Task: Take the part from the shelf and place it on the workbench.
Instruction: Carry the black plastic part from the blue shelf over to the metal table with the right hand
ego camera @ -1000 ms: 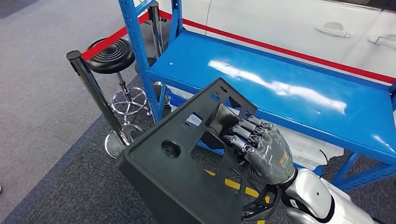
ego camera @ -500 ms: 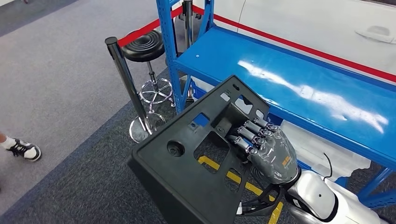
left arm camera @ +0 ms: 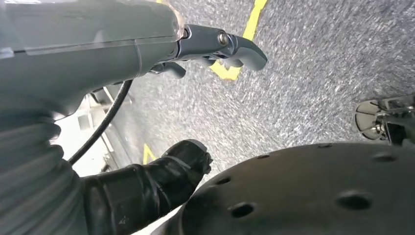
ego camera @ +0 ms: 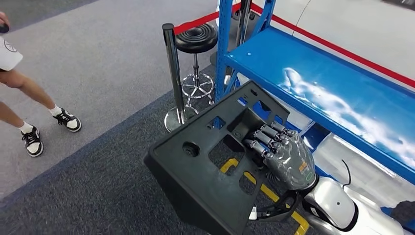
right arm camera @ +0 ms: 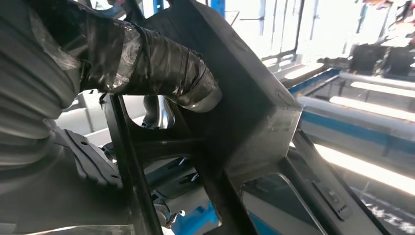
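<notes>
— What is your right robot hand (ego camera: 286, 159) doing?

— It holds the black plastic part (ego camera: 215, 156). My fingers (ego camera: 264, 142) are hooked through one of its cut-out holes, and they are closed tight on the edge. In the right wrist view my taped thumb (right arm camera: 161, 73) presses on the part's wall.

— Where is the part?

— It is up in the air in front of me, tilted, over the dark grey carpet (ego camera: 98, 196). It is near the blue counter (ego camera: 313, 78), but it does not rest on it. One corner of the part covers the counter's front edge from where I look.

— And your left robot hand (left arm camera: 205, 49)?

— It hangs over the floor with yellow lines (left arm camera: 244, 34). It holds nothing. I cannot tell if its fingers are apart or together.

— What else is around?

— A black stool (ego camera: 196, 39) and a shiny post (ego camera: 173, 73) with a red belt (ego camera: 200, 20) stand beside the counter. A person's legs and black-and-white shoes (ego camera: 66, 120) are far off on the lighter floor.
</notes>
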Motion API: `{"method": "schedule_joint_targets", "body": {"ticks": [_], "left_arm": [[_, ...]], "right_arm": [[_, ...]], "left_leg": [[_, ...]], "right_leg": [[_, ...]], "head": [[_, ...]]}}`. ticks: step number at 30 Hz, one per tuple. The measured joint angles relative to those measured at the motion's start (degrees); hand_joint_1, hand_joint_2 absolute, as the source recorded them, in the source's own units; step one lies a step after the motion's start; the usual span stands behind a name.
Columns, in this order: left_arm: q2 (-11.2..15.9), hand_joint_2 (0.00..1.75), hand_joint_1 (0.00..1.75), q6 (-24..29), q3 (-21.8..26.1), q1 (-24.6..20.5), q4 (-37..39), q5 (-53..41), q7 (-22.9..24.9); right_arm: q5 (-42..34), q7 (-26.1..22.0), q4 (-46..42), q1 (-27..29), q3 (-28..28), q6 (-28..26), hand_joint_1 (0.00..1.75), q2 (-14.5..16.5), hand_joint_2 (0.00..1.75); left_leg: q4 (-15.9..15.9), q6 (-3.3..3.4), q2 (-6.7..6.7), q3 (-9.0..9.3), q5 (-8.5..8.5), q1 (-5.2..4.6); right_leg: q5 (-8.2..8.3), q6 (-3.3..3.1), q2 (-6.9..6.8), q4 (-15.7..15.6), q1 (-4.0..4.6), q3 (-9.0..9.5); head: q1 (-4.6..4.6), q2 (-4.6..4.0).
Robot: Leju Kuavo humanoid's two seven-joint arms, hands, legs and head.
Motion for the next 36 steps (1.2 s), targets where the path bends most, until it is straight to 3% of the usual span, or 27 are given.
{"method": "schedule_joint_targets", "body": {"ticks": [2,3,4,6,8,10,12,13,14,15,17,18,20,21,22,23,24,25,27,28,29,31,33,34,35,36], "left_arm": [[-0.07,1.75,0.0,-0.01,-0.31,-0.22,0.0,-0.04,-0.01],[-0.1,1.75,0.0,-0.02,-0.46,-0.21,0.0,-0.06,0.0],[-0.11,1.75,0.0,-0.02,-0.58,-0.18,0.0,-0.08,0.0],[-0.18,1.75,0.0,-0.03,-0.72,-0.12,0.0,-0.09,0.01],[-0.22,1.75,0.0,-0.03,-0.78,-0.13,0.0,-0.1,0.02],[-0.21,1.75,0.0,-0.02,-0.8,-0.09,0.0,-0.1,0.01],[-0.15,1.75,0.0,-0.01,-0.8,0.13,0.01,-0.1,0.0],[-0.12,1.75,0.0,-0.01,-0.8,0.21,0.02,-0.1,0.0],[-0.1,1.75,0.0,-0.01,-0.8,0.23,0.02,-0.1,0.01],[-0.1,1.75,0.0,-0.01,-0.81,0.21,0.02,-0.1,0.01],[-0.16,1.75,0.0,-0.02,-0.86,0.15,0.02,-0.11,0.02],[-0.19,1.75,0.0,-0.02,-0.91,0.14,0.02,-0.13,0.01],[-0.23,1.75,0.0,-0.08,-1.08,0.11,0.02,-0.24,-0.25],[-0.23,1.75,0.0,-0.2,-1.22,0.11,0.02,-0.33,-0.61],[-0.22,1.75,0.0,-0.34,-1.39,0.12,0.02,-0.42,-1.05],[-0.17,1.75,0.0,-0.5,-1.59,0.19,0.03,-0.5,-1.46],[-0.13,1.75,0.0,-0.65,-1.77,0.3,0.03,-0.57,-1.74],[-0.07,1.75,0.0,-0.75,-1.92,0.43,0.03,-0.65,-1.89],[0.03,1.75,0.0,-0.96,-2.12,0.74,0.03,-0.83,-1.89],[0.05,1.75,0.0,-1.08,-2.19,0.85,0.04,-0.91,-1.79],[0.07,1.75,0.0,-1.19,-2.23,0.9,0.04,-0.96,-1.63],[0.04,1.75,0.0,-1.37,-2.29,0.77,0.04,-1.05,-1.34],[-0.02,1.75,0.0,-1.6,-2.38,0.58,0.03,-1.23,-1.17],[-0.06,1.75,0.0,-1.75,-2.45,0.55,0.03,-1.34,-1.07],[-0.08,1.75,0.0,-1.87,-2.55,0.53,0.03,-1.45,-0.94],[-0.08,1.75,0.0,-1.96,-2.64,0.49,0.03,-1.54,-0.81]], "right_arm": [[-0.16,0.13,0.31,0.55,-0.5,0.09,1.75,-0.4,1.75],[-0.18,0.21,0.49,0.78,-0.67,0.12,1.75,-0.5,1.75],[-0.19,0.29,0.66,0.94,-0.78,0.14,1.75,-0.55,1.75],[-0.2,0.44,0.88,1.05,-0.95,0.15,1.75,-0.65,1.75],[-0.21,0.52,0.96,1.17,-1.2,0.15,1.75,-0.79,1.75],[-0.22,0.54,1.02,1.46,-1.42,0.17,1.75,-0.93,1.75],[-0.24,0.54,1.09,1.55,-1.5,0.2,1.75,-1.01,1.75],[-0.25,0.54,1.12,1.54,-1.52,0.23,1.75,-1.01,1.75],[-0.26,0.54,1.14,1.52,-1.56,0.26,1.75,-1.0,1.75],[-0.27,0.54,1.16,1.52,-1.64,0.33,1.75,-1.01,1.75],[-0.3,0.6,1.19,1.59,-1.86,0.6,1.75,-1.03,1.75],[-0.39,0.63,1.24,1.62,-1.99,0.81,1.75,-1.04,1.75],[-0.75,0.71,1.38,1.76,-2.25,1.15,1.75,-1.04,1.75],[-0.96,0.76,1.45,1.84,-2.44,1.28,1.75,-1.04,1.75],[-1.14,0.8,1.5,1.93,-2.69,1.37,1.75,-1.05,1.75],[-1.32,0.85,1.54,2.08,-3.09,1.48,1.75,-1.05,1.75],[-1.5,0.87,1.6,2.23,-3.57,1.62,1.75,-1.07,1.75],[-1.71,0.87,1.68,2.4,-4.08,1.8,1.75,-1.07,1.75],[-1.94,0.85,1.84,2.68,-4.94,2.24,1.75,-1.07,1.75],[-1.95,0.83,1.9,2.8,-5.26,2.48,1.75,-1.03,1.75],[-1.86,0.78,1.93,2.94,-5.54,2.65,1.75,-0.99,1.75],[-1.52,0.75,1.99,3.39,-6.06,2.86,1.75,-0.93,1.75],[-0.86,0.84,2.11,3.92,-6.37,2.85,1.75,-0.92,1.75],[-0.46,0.9,2.19,4.15,-6.41,2.83,1.75,-0.91,1.75],[-0.1,0.97,2.26,4.3,-6.44,2.79,1.75,-0.91,1.75],[0.16,1.05,2.31,4.39,-6.49,2.77,1.75,-0.9,1.75]], "left_leg": [[0.27,0.21,-1.33,-1.78,1.29,0.01],[0.56,0.12,-2.01,-2.77,1.88,0.04],[0.97,-0.03,-2.7,-3.84,2.43,0.12],[2.2,-0.56,-4.12,-6.11,3.34,0.45],[3.56,-1.3,-5.57,-8.16,4.15,0.62],[4.24,-1.92,-7.02,-9.22,5.16,0.54],[4.31,-2.35,-8.15,-9.75,6.07,0.55],[4.74,-2.57,-7.52,-10.17,5.44,0.51],[6.14,-2.81,-6.19,-10.74,3.59,0.54],[8.63,-3.07,-4.4,-11.41,0.71,0.67],[15.75,-3.61,-2.01,-12.8,-4.99,1.11],[18.93,-3.79,-1.64,-13.05,-6.14,1.36],[20.96,-3.91,-1.33,-11.4,-4.64,1.65],[19.1,-3.8,-0.94,-9.1,-3.07,1.67],[15.68,-3.53,0.06,-5.91,-2.29,1.58],[11.06,-3.2,1.33,-2.24,-2.74,1.27],[6.84,-2.84,2.41,0.83,-3.77,0.91],[3.76,-2.45,3.1,2.71,-4.93,0.47],[1.22,-1.53,2.3,3.33,-5.12,-0.08],[0.75,-1.05,1.62,3.12,-4.44,-0.15],[0.31,-0.53,0.94,2.97,-3.75,-0.1],[0.02,0.2,-0.25,2.36,-2.64,-0.01],[0.49,0.57,-1.6,1.3,-2.03,-0.15],[0.84,0.61,-2.37,0.81,-1.86,-0.21],[1.29,0.59,-3.23,0.35,-1.76,-0.25],[1.83,0.53,-4.09,-0.03,-1.75,-0.25]], "right_leg": [[-4.77,0.13,2.09,6.63,-0.03,-1.43],[-5.51,0.23,2.36,9.07,-0.08,-1.63],[-4.94,0.35,2.47,9.83,-0.18,-1.09],[-1.9,0.68,3.17,5.54,-0.63,2.73],[-1.21,0.79,5.5,-0.98,-0.91,7.02],[-2.0,0.38,6.81,-3.42,-0.75,8.03],[-1.3,-0.43,5.45,-3.31,-0.74,7.25],[-0.78,-0.98,4.55,-3.31,-0.73,6.82],[-0.16,-1.54,3.59,-3.41,-0.73,6.28],[0.5,-1.97,2.72,-3.49,-0.63,5.6],[1.78,-2.29,1.11,-3.48,-0.28,4.06],[2.34,-2.24,0.31,-3.44,-0.16,3.19],[3.35,-2.01,-1.35,-3.4,0.0,1.49],[3.81,-1.86,-2.1,-3.4,0.09,0.8],[4.3,-1.71,-2.81,-3.4,0.16,0.33],[4.74,-1.51,-3.51,-3.39,0.2,0.07],[5.13,-1.25,-4.18,-3.41,0.19,-0.03],[5.53,-0.89,-4.89,-3.52,0.06,0.0],[6.23,-0.01,-6.18,-3.79,-0.28,-0.01],[6.2,0.38,-5.57,-3.66,-0.55,-0.11],[5.38,0.6,-3.98,-2.71,-0.69,-0.53],[1.67,0.76,0.46,2.56,-0.82,-2.68],[-1.9,0.78,2.37,9.78,-0.61,-5.47],[-2.32,0.76,2.58,11.56,-0.53,-5.95],[-1.58,0.69,2.67,10.97,-0.5,-5.24],[0.01,0.59,2.97,8.11,-0.53,-3.41]], "head": [[0.0,0.0],[-0.01,0.0],[-0.01,0.0],[-0.01,0.0],[-0.02,0.0],[-0.03,-0.01],[-0.02,-0.01],[-0.12,0.0],[-0.2,0.0],[-0.3,0.0],[-0.39,0.0],[-0.4,-0.01],[-0.41,0.0],[-0.42,0.0],[-0.42,0.0],[-0.4,0.0],[-0.4,0.0],[-0.39,0.0],[-0.38,0.0],[-0.38,0.0],[-0.36,0.0],[-0.31,0.0],[-0.29,0.0],[-0.3,0.0],[-0.3,0.0],[-0.3,0.0]]}}
